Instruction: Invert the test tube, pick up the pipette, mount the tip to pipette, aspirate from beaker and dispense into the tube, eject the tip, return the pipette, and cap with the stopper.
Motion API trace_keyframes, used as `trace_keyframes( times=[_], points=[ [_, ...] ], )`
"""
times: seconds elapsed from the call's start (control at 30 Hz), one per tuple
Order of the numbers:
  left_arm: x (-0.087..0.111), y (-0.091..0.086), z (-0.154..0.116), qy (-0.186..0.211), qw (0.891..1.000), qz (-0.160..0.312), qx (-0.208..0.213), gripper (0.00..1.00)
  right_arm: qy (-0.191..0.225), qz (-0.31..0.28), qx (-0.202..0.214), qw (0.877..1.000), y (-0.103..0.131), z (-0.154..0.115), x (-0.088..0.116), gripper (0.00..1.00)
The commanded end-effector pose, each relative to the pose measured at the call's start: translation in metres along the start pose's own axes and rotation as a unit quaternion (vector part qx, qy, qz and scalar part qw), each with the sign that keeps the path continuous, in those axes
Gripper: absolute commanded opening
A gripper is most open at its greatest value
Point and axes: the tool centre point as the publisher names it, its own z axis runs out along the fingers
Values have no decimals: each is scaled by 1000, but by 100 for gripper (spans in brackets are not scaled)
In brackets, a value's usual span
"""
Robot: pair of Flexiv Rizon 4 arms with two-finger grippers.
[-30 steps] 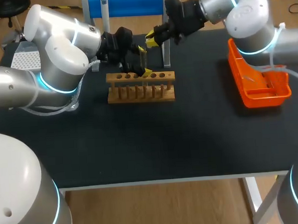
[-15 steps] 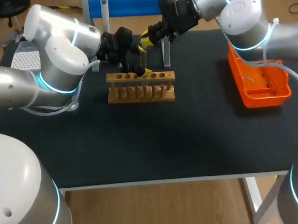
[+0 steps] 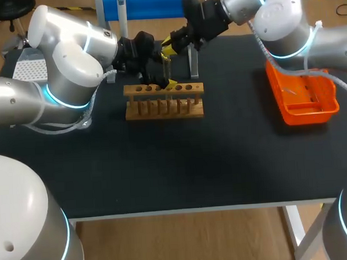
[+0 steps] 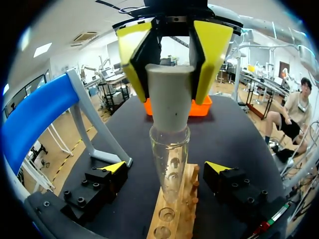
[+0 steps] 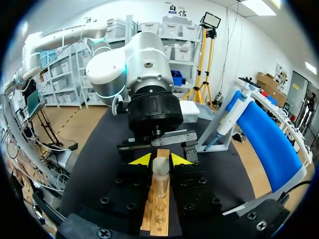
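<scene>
Looking along your right gripper (image 5: 160, 160), you find its two yellow-tipped fingers clamped on the grey stopper (image 4: 169, 97), one pressing on each side. The stopper sits in the mouth of the glass tube (image 4: 169, 154), which stands upright straight below that gripper. The tube's lower end reaches down to the wooden rack (image 3: 164, 101). You cannot tell whether it is seated in one of the holes.

Your left gripper (image 4: 167, 168) faces the right one from the opposite side and sits lower, level with the glass body of the tube. Its fingers are spread apart with the tube between them. A gap shows on both sides of the glass, so this gripper is holding nothing.

The rack lies on the black table (image 3: 164, 165) just under both grippers and runs lengthwise beneath the left gripper's fingers.

Off to one side of your right gripper is the blue stand (image 3: 149, 6), with the white pipette (image 5: 223, 122) hanging on it, well clear of the fingers. Ahead of your left gripper, past the right gripper's fingers and well apart from the rack, sits the orange bin (image 3: 303, 100).
</scene>
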Motion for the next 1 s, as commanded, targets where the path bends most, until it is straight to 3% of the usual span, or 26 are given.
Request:
trace_keyframes(
  times=[0.03, 1.0],
  points=[
    [-2, 0, 0, 3, 1000, 0, -1, 100, 4, 1, 3, 1000, -1, 1, -2, 0],
    [-2, 0, 0, 3, 1000, 0, -1, 100, 18, 10, 16, 1000, -11, 9, 2, 0]
  ],
)
